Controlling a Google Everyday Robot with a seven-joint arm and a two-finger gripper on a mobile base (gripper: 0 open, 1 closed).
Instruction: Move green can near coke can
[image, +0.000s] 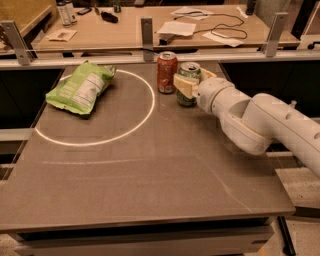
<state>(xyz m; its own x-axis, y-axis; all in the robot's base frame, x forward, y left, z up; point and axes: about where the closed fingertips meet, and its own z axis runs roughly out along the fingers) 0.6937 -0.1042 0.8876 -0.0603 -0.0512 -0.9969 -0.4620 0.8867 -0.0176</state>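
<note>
The green can (187, 82) stands upright on the dark table (150, 175), just right of the coke can (167, 72), which stands upright at the far middle of the table. A narrow gap separates the two cans. My gripper (192, 83) reaches in from the right on a white arm (260, 122), and its cream fingers (183, 86) sit on either side of the green can's body, shut on it.
A flat green chip bag (82, 87) lies at the far left inside a white circle (95, 107) drawn on the table. A metal rail (145, 56) runs along the far edge. A wooden desk (150, 25) with papers and cables stands behind it.
</note>
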